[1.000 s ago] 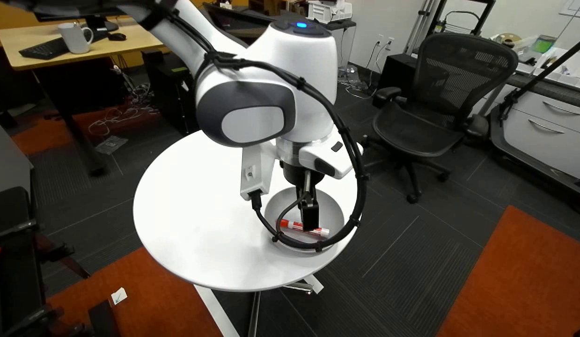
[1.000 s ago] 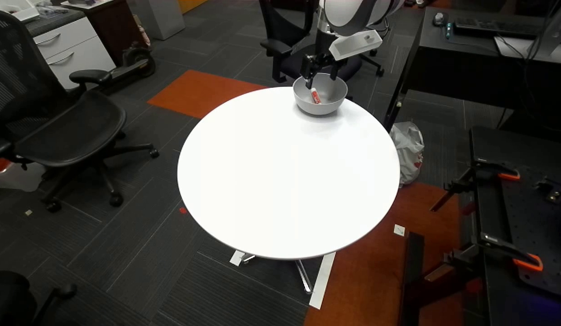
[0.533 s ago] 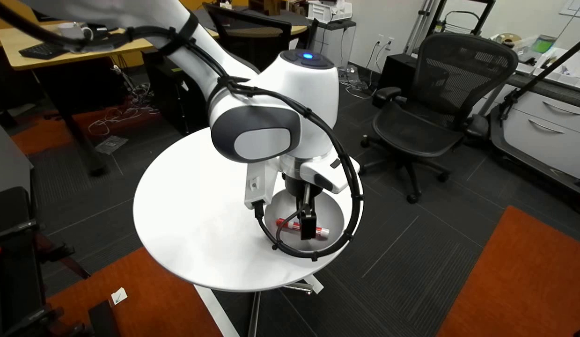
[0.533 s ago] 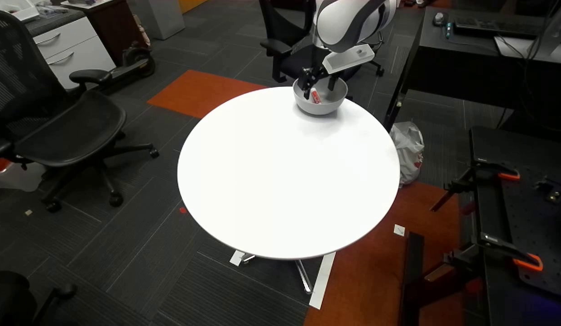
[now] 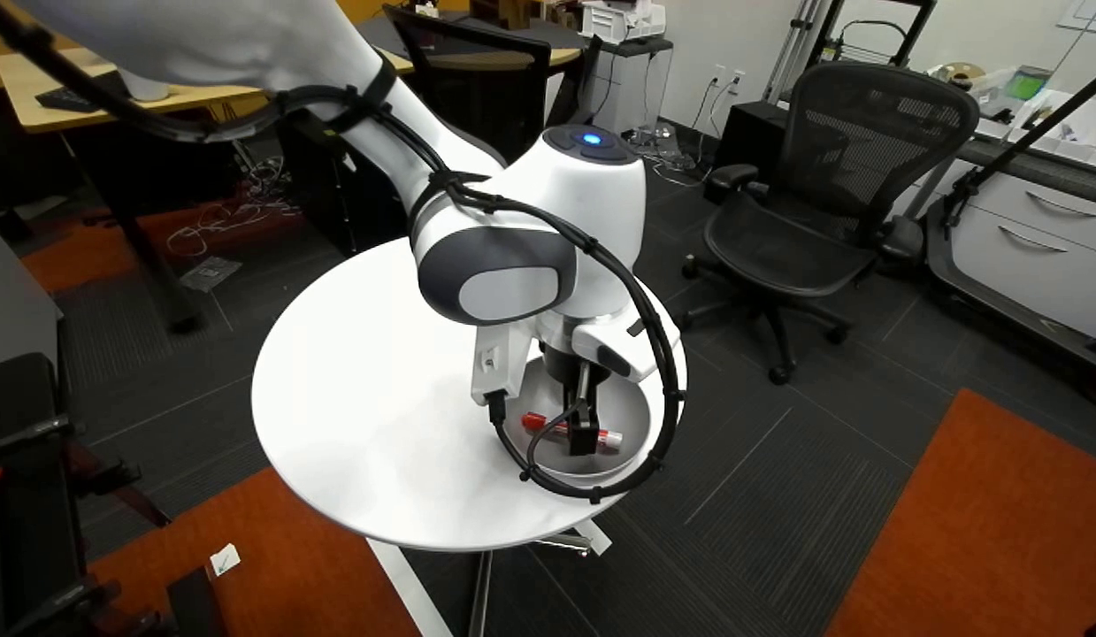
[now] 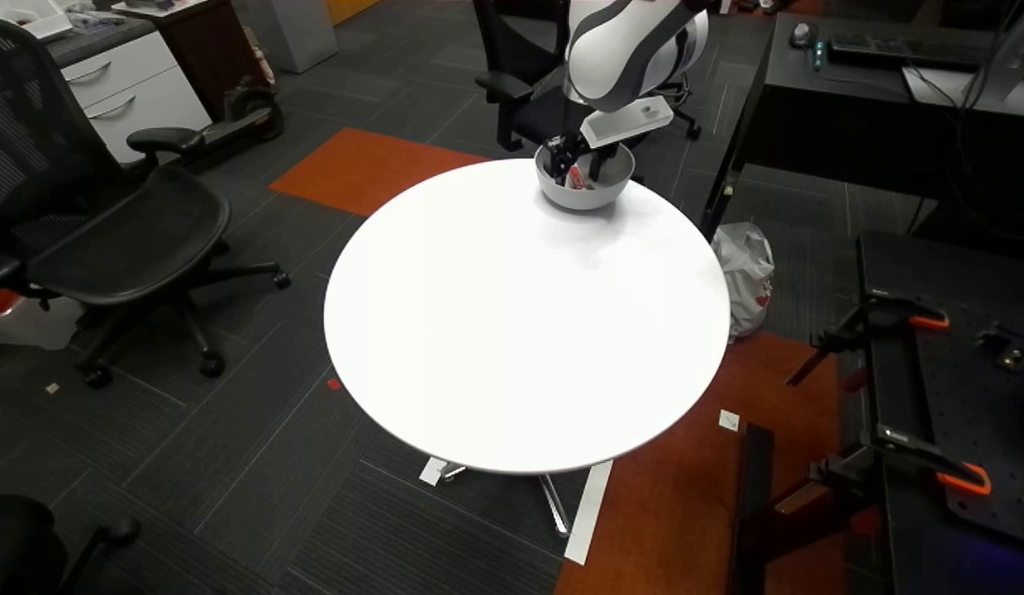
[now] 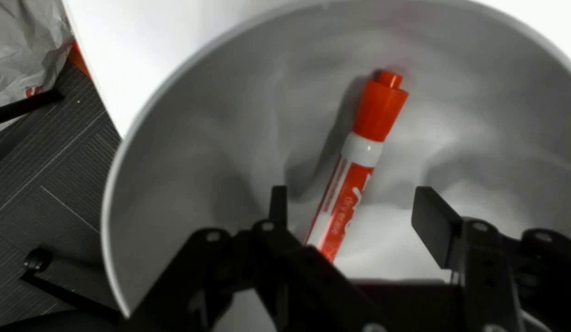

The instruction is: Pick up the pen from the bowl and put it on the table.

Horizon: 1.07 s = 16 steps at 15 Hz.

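The round white table [image 6: 512,330] shows in both exterior views. The arm [image 5: 605,221], white with dark grey covers, slants above it and bends straight down near the right-hand edge in an exterior view. The light grey bowl [image 6: 590,199] stands upright on the table, close to the far edge in an exterior view. The black claw [image 7: 352,212] extends down inside the bowl's rim, its fingers [image 7: 432,226] apart on either side of the pen [image 7: 359,157]; in the wrist view a strip of grey bowl shows between each fingertip and the pen. The pen, red and white and lettered "dry erase", lies in the bowl, its red end [image 5: 532,422] toward the table's left-hand edge in an exterior view.
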Tool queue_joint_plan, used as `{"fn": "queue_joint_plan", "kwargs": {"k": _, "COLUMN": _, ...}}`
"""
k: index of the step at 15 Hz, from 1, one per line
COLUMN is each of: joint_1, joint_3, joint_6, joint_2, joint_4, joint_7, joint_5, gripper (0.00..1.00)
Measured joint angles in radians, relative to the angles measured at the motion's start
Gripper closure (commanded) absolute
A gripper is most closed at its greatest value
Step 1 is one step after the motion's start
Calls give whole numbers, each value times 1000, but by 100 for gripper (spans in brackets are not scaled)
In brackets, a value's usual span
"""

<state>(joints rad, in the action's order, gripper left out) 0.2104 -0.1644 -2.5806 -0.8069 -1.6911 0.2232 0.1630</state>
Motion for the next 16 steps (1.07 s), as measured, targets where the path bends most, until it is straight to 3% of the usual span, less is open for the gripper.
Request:
{"fn": "queue_joint_plan", "kwargs": {"k": 5, "joint_1": 4, "joint_3": 0, "joint_6": 0, "joint_2": -13, "joint_4": 19, "joint_7": 0, "joint_5": 0, "gripper": 97}}
{"fn": "queue_joint_plan", "kwargs": {"k": 6, "joint_1": 5, "joint_3": 0, "joint_6": 0, "joint_2": -14, "joint_4": 22, "joint_7": 0, "joint_5": 0, "gripper": 100}}
{"fn": "queue_joint_plan", "kwargs": {"k": 7, "joint_1": 5, "joint_3": 0, "joint_6": 0, "joint_2": -14, "joint_4": 24, "joint_7": 0, "joint_5": 0, "gripper": 95}}
{"fn": "queue_joint_plan", "kwargs": {"k": 12, "joint_1": 2, "joint_3": -8, "joint_6": -18, "joint_2": 5, "joint_4": 26, "joint_7": 0, "joint_5": -1, "gripper": 95}}
{"fn": "queue_joint_plan", "kwargs": {"k": 16, "joint_1": -36, "joint_3": -33, "joint_6": -57, "joint_2": 102, "joint_4": -36, "joint_7": 0, "joint_5": -34, "gripper": 95}}
